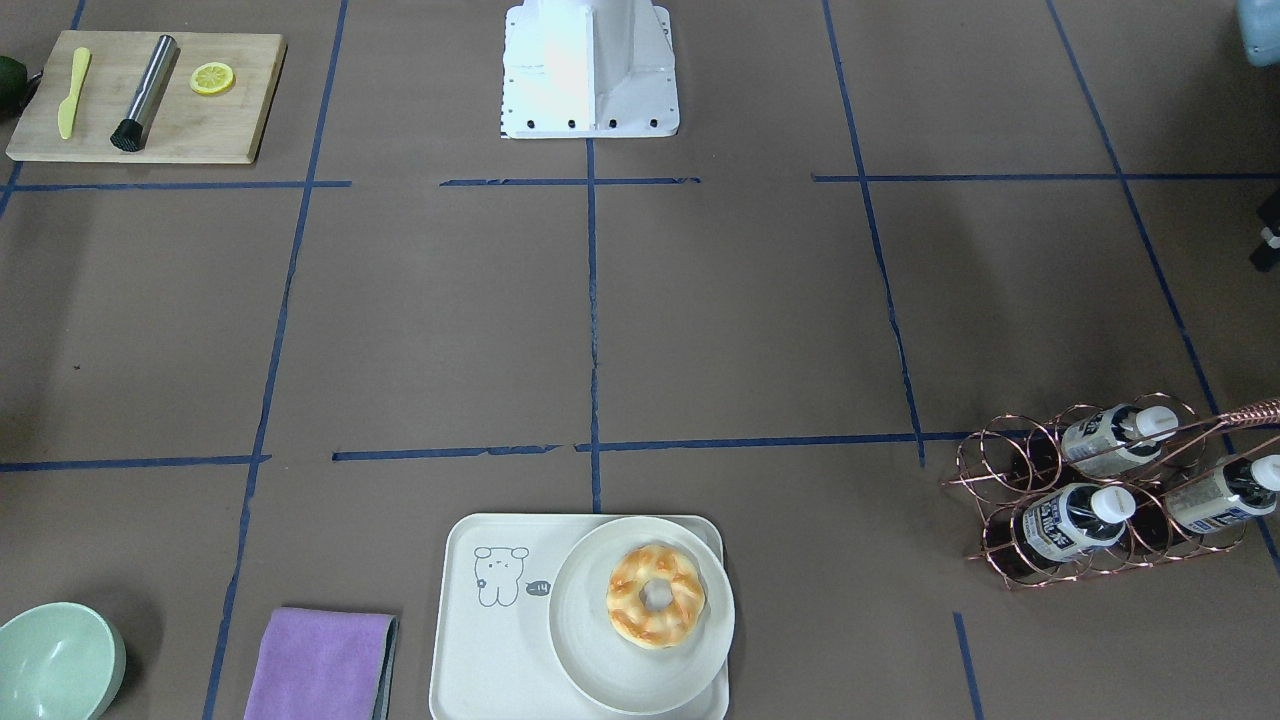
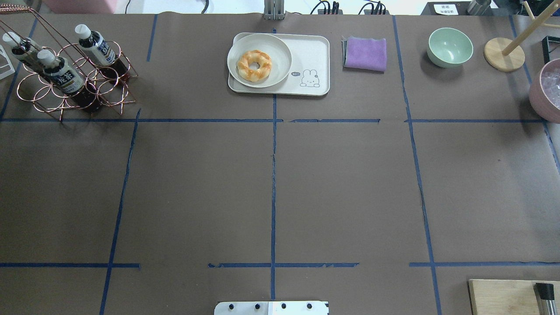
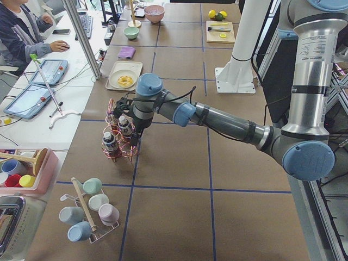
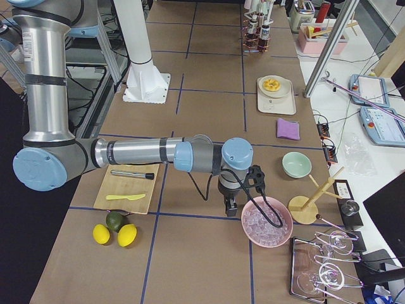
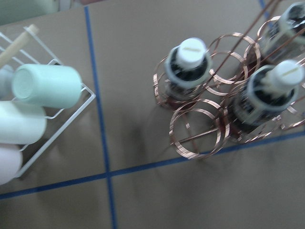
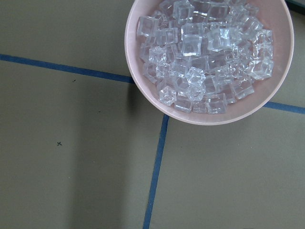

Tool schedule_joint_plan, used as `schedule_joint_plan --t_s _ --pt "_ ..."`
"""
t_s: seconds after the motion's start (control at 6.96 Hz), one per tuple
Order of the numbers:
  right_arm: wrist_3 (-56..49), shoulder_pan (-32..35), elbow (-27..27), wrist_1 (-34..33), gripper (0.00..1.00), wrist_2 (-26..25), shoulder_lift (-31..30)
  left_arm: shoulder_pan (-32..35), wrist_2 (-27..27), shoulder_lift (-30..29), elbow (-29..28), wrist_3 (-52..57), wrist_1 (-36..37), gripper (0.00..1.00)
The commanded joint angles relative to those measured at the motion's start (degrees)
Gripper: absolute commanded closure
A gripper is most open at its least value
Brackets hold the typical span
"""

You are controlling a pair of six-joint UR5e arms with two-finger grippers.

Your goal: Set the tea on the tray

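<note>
1. My left claw point(image 3: 120, 106) hangs over the copper wire rack point(image 1: 1000, 480), which sits at the lower right of the front-facing view. Only a side view shows this claw, and its fingers are apart.
2. My right claw point(image 4: 229, 206) hangs just beside the pink bowl of ice cubes point(image 6: 214, 119), well apart from the rack. Its fingers are apart too.
3. The small plastic bottle of dark brown tea with a white screw cap point(image 5: 188, 67) stands upright in a ring of the rack. It is in the upper middle of my left wrist view, with bare brown counter point(image 5: 133, 71) to its left.
4. There are three such bottles, all alike, in one rack.
5. There is one cream-white rectangular tray with a line-drawn bear point(image 1: 480, 660). It holds one round cream plate point(image 1: 585, 650), and on that sits one glazed ring doughnut point(image 1: 655, 595).
6. I judge the bottle full, so fairly heavy for its size. Its plastic and label are probably smooth and slippery, and its wall may give under a hard squeeze.
7. I would grip at the shoulder just under the cap, above the wire, and lift straight up. The rack looks light and could snag and rise with the bottle.
8. The bear side of the tray is bare, and that is where I would set the bottle.
</note>
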State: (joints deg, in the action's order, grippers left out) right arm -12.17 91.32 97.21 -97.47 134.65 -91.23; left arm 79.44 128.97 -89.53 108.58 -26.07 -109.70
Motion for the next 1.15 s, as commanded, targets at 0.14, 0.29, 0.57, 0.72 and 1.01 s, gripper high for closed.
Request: schedule_joint_plan --t_s 0.14,0.29,0.57,0.72,1.01 --pt "-0.05 0.0 0.0 0.0 0.0 0.0 0.0 -14.16 -23.21 0.23 3.2 -22.12 -9.74 0.0" --pt "-0.05 0.0 0.0 0.0 0.0 0.0 0.0 -18.75 -29.5 -0.03 3.91 -27.49 -10.0 0.0" --pt "-0.05 0.0 -0.09 0.0 0.0 0.0 0.0 -19.5 -35.25 -0.64 3.22 -30.43 -12.63 0.0" --pt "0.04 0.0 -0.09 0.0 0.0 0.0 0.0 -22.37 -41.46 -3.61 1.47 -32.45 -13.43 0.0" --pt "0.04 0.0 0.0 0.0 0.0 0.0 0.0 -23.89 -44.33 -6.53 -5.19 -33.61 -18.49 0.0"
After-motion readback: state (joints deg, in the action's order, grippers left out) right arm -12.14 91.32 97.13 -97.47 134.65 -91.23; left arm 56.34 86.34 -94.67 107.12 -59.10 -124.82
